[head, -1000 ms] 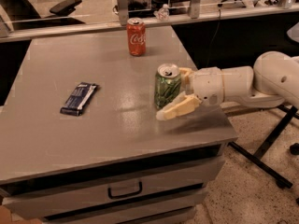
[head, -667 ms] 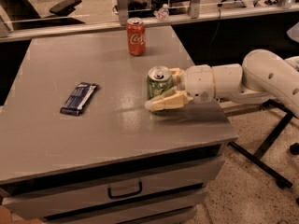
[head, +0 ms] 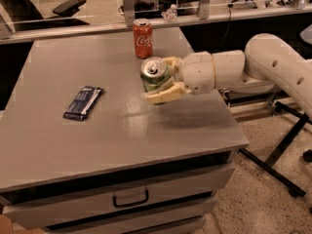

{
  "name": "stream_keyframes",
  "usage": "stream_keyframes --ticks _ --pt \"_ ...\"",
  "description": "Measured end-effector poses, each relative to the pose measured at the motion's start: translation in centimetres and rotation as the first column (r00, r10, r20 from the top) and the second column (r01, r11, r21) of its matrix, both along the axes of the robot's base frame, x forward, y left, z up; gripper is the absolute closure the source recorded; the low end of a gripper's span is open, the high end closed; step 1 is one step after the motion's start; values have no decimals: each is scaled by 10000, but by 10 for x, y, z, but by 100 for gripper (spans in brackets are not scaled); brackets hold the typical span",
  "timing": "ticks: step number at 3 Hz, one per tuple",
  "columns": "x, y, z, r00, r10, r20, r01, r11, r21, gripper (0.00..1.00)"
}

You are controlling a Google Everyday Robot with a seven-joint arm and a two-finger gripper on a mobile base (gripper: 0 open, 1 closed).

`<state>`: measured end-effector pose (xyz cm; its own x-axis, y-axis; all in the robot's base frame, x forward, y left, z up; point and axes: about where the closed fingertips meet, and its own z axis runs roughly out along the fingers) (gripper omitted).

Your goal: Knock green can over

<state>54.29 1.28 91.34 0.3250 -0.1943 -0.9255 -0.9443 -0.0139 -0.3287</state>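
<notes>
Green can (head: 155, 76) + gripper (head: 159, 80) shifted left, off bench's right edge; can now tilts.
Can mid-bench, held up off bench, slightly tilted, not yet flat; fingers clamp both its sides; step: lifting can; next prob. needs further tip, then release, clear of red can (head: 143, 38) by back edge.

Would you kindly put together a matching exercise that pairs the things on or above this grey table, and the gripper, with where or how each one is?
Things
1. green aluminium drink can
2. red-orange cola can
3. dark blue wrapped snack bar
4. cream two-finger gripper

Places or states
A. upright near the far edge of the grey table
B. lying flat on the table's left part
C. reaching in from the right, fingers either side of a can
D. tilted, top turned toward the camera

Pairs: 1-D, 2-A, 3-B, 4-C
</notes>
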Motion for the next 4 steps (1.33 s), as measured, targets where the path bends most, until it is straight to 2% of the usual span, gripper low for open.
stream_keyframes --ticks 1,2,3,4 --pt "3 15 14 9844 777 1576 -638 9938 -910 100" --pt "3 20 11 9765 1054 1882 -820 9884 -1278 100" --pt "3 20 11 9775 1029 1841 -810 9891 -1226 100" --pt "4 20 24 9456 1726 2758 -1281 9767 -1722 100"
